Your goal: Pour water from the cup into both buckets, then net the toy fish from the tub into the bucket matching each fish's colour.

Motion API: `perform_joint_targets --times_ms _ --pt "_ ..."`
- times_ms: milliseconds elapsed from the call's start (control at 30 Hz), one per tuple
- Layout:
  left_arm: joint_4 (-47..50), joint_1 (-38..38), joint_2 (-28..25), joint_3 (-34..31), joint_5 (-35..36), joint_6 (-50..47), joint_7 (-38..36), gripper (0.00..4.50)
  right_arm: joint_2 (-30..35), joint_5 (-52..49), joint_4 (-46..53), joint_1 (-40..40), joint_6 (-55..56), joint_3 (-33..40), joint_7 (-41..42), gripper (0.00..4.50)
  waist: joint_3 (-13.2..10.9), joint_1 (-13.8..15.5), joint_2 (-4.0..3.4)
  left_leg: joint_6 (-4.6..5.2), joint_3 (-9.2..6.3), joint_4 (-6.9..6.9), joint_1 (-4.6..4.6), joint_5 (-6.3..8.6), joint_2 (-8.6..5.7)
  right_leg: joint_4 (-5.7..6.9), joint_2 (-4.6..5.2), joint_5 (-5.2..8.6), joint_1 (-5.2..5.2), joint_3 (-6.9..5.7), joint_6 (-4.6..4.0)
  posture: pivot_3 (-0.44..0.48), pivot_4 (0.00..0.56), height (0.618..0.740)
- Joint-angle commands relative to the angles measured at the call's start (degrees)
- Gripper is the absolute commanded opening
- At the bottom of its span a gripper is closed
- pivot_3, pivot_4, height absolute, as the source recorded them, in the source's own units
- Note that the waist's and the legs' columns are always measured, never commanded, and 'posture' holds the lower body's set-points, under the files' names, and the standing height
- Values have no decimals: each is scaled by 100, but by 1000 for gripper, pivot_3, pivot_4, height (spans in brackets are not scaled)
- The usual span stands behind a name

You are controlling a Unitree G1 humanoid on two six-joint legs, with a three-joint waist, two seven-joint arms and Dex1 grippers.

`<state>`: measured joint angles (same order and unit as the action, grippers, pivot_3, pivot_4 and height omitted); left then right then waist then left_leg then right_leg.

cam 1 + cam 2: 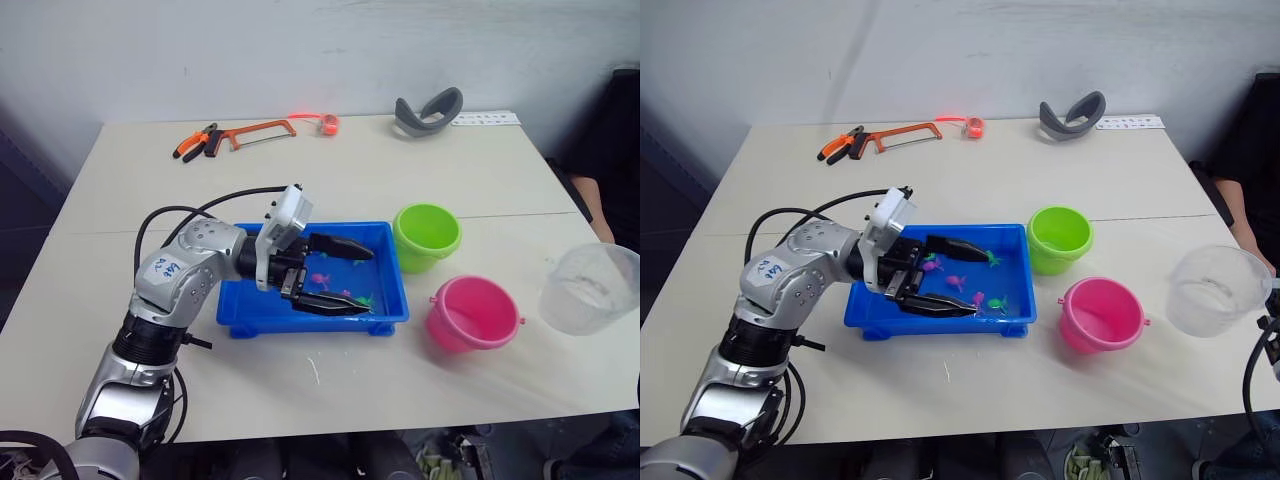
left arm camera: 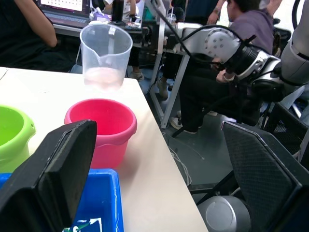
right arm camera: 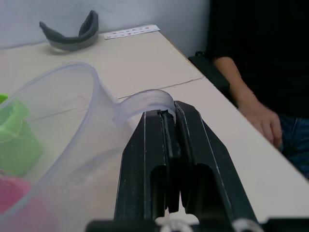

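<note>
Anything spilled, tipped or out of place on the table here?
Nothing spilled or tipped. Both buckets, green and pink, stand upright beside the tub. Only oddity: a hacksaw and pliers lie at the far edge.

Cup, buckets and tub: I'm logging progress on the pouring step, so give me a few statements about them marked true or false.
1. The right end effector is shut on the cup by its handle. True.
2. The left end effector grips the net. False: it is open over the tub, holding nothing.
3. The pink bucket is nearer the cup than the green bucket. True.
4. The fish are in the buckets. False: they lie in the tub.
</note>
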<state>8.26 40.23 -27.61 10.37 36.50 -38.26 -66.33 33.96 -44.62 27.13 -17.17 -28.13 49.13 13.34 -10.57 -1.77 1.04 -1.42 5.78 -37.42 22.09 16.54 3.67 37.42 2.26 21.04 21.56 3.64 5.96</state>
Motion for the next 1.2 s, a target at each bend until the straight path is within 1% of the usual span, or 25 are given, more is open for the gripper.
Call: perform_joint_targets --times_ms 33,167,267,500,833,1200 --pt "93 100 62 14 -78 174 -37 4500 239 431 504 -35 100 -183 58 28 0 2 0 0 0 0 0 0 0 0 -1 0 0 0 0 0 150 740" --pt "83 95 134 37 -124 206 -21 4500 407 1050 751 -118 185 -542 160 28 0 17 0 -1 -3 0 2 0 0 -1 0 0 1 0 0 0 150 740" --pt "70 96 158 40 -155 240 -31 4500 409 1387 811 -114 254 -713 181 28 0 24 0 0 -5 -2 6 0 -1 -2 3 0 1 -1 1 0 150 740" --pt "54 106 180 32 -209 286 -45 4500 390 2041 770 -142 600 -791 442 28 0 20 0 0 -3 -3 5 0 -7 -1 2 0 1 -5 1 0 150 740" --pt "-67 170 252 36 -279 376 -80 4500 612 3216 681 -131 1448 -997 887 28 0 19 0 0 -1 -5 3 0 -11 0 0 0 1 -7 1 0 150 740" --pt "-75 202 279 32 -319 399 -113 4500 818 4685 677 -107 2329 -1415 1003 28 0 19 0 0 -1 -11 3 -1 -13 2 0 0 1 -11 1 0 150 740"
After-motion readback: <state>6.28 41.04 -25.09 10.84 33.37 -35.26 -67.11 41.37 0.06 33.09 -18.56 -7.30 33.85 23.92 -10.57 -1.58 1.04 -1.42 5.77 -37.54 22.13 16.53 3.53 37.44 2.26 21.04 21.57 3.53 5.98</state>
